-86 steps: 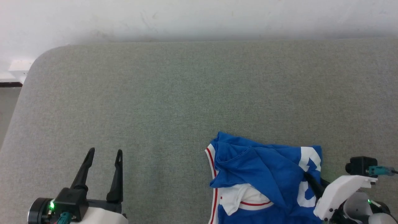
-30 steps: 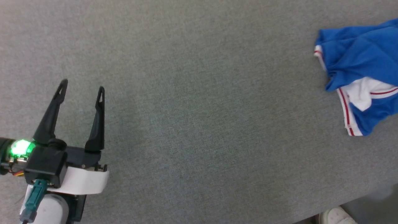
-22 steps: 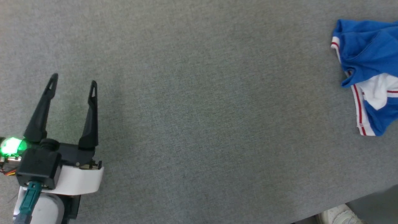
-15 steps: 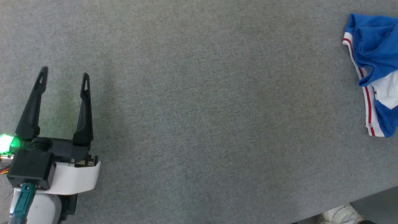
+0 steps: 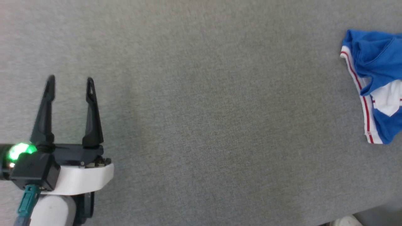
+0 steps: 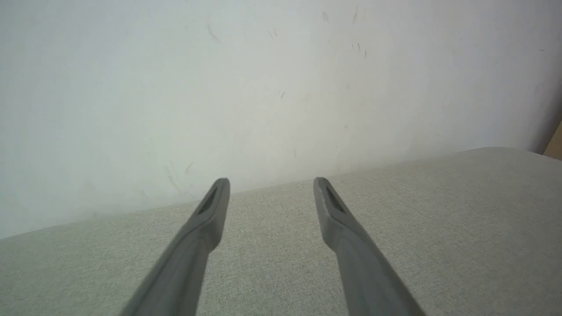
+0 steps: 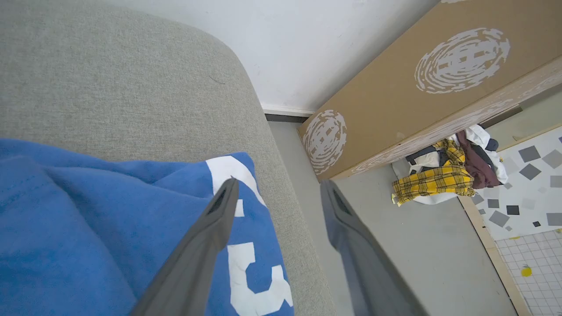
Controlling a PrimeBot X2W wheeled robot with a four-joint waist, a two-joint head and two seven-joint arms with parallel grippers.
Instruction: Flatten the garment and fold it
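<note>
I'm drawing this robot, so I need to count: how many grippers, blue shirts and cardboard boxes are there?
Grippers: 2 (left gripper, right gripper)
Blue shirt: 1
Cardboard box: 1
Total: 4

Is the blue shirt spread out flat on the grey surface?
No, the shirt lies bunched up in folds.

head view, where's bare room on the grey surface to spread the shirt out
The wide grey surface between the left gripper and the garment is bare. The right edge is crowded, where the bunched garment lies.
</note>
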